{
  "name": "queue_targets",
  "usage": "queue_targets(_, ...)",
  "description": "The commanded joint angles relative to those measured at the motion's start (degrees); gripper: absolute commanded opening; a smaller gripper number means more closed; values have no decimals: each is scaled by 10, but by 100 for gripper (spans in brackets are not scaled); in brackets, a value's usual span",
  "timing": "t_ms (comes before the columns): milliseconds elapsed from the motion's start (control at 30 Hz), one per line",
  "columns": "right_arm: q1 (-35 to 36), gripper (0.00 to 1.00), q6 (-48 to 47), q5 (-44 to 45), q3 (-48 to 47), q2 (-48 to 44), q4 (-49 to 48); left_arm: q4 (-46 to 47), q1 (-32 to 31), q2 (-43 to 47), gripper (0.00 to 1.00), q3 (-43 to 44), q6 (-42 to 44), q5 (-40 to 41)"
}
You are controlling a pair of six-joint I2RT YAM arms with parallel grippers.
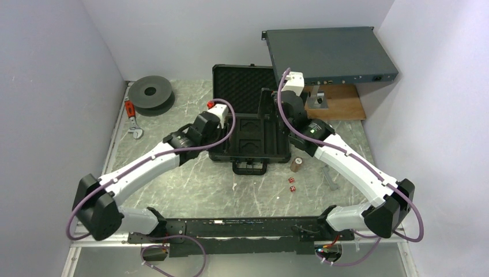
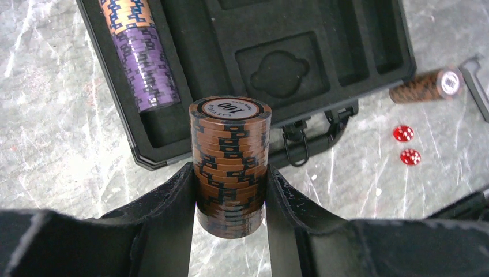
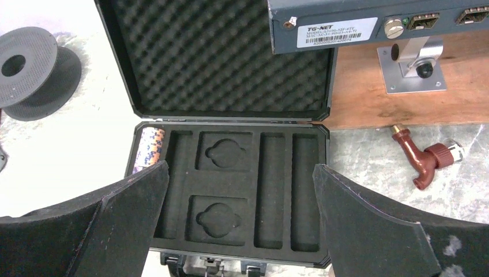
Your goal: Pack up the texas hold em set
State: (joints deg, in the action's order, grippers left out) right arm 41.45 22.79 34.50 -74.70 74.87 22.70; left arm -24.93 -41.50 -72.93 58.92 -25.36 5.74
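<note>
Although both arms cover much of the open black hard-plastic briefcase [image 1: 249,151] in the top view, the wrist views show its slotted foam tray [image 3: 271,190] and egg-crate foam lid [image 3: 225,57], which stands up at the far side. The left pincer [image 2: 229,173] pinches an upright brown poker-chip stack [image 2: 230,150] by its sides, at the case's near edge and left of the handle. The stack's lower end is held clear of the grey marbled counter [image 2: 52,133]. A row of purple chips with orange ones at its far end [image 2: 144,63] lies in the leftmost slot. In the right wrist view a finger hides most of that row. The right pincer [image 3: 240,167] hangs spread wide above the tray, with nothing between its fingers. A second brown chip stack [image 2: 427,85] stands upright on the counter to the right of the case, near two small red dice [image 2: 403,134]. The flat grey metal rack box [image 3: 375,23] is cut off at the right wrist view's top. The dark round spool [image 3: 29,66] sits left of the lid.
</note>
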Motion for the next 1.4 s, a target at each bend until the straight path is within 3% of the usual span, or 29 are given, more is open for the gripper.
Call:
queue_targets(0, 1, 100, 7, 12, 4, -16, -13, 6, -2, -46, 0, 69, -34, 41)
queue_targets(467, 17, 100, -15, -2, 2, -15, -18, -27, 15, -199, 0, 197, -7, 68)
queue_targets(1367, 32, 100, -17, 61, 6, -25, -13, -59, 73, -369, 0, 336, -14, 28)
